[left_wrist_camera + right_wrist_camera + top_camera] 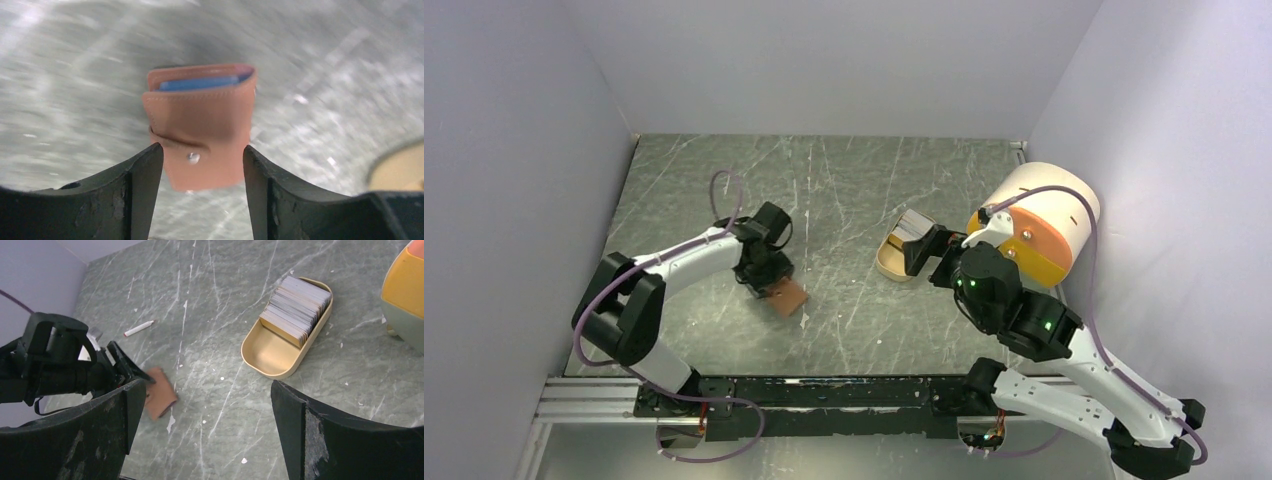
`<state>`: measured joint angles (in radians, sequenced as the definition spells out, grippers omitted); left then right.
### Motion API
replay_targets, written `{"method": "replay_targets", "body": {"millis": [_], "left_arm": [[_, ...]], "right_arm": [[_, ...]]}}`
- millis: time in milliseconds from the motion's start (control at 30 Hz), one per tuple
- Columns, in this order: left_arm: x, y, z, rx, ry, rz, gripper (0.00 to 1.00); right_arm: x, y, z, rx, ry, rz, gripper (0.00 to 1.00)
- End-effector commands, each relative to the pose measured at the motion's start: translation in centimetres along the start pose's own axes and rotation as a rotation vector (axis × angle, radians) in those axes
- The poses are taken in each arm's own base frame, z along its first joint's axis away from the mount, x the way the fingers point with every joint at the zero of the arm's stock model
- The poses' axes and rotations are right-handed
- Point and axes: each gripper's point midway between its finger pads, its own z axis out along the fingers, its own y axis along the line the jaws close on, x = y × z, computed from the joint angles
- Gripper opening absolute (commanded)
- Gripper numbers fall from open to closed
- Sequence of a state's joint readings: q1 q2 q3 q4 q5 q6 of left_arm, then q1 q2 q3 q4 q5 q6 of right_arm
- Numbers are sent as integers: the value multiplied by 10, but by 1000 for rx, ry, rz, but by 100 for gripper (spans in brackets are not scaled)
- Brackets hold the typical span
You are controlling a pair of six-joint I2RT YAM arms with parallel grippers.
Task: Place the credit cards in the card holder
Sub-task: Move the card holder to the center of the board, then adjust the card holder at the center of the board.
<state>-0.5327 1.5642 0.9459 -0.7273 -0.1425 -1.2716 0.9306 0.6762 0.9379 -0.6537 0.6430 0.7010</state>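
The card holder [200, 125], a reddish-brown leather wallet with a metal snap, sits between the fingers of my left gripper [203, 150], which is opening. A light blue credit card [197, 83] shows in its top pocket. From above, the card holder [787, 297] is left of centre, at the fingers of the left gripper [769, 280]. A stack of whitish credit cards [295, 307] stands in a tan tray. My right gripper [207, 390] hangs open above the table with nothing in it, near the tray [894, 262].
The tan oblong tray [267, 352] lies right of centre. A big cream-and-orange cylinder [1039, 222] lies against the right wall. A small white stick [140, 328] lies on the grey marbled table [844, 190]. Walls close in the left, back and right.
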Motion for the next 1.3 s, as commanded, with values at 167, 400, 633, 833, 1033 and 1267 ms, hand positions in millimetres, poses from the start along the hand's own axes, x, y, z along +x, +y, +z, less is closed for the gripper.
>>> {"method": "replay_targets", "body": {"millis": [167, 400, 633, 833, 1033, 1267], "left_arm": [[22, -88, -50, 371, 2, 333, 82], [-18, -60, -39, 362, -83, 436, 65], [-54, -29, -13, 268, -87, 430, 54], [-28, -52, -8, 464, 23, 487, 58], [3, -43, 4, 512, 132, 507, 55], [71, -34, -2, 553, 242, 511, 53]], "right_arm": [[20, 8, 7, -12, 81, 11, 99], [32, 24, 12, -87, 128, -16, 99], [37, 28, 11, -131, 128, 9, 98], [62, 43, 16, -183, 220, 55, 96], [76, 51, 19, -213, 268, 62, 96], [93, 52, 19, -210, 335, 109, 95]]}}
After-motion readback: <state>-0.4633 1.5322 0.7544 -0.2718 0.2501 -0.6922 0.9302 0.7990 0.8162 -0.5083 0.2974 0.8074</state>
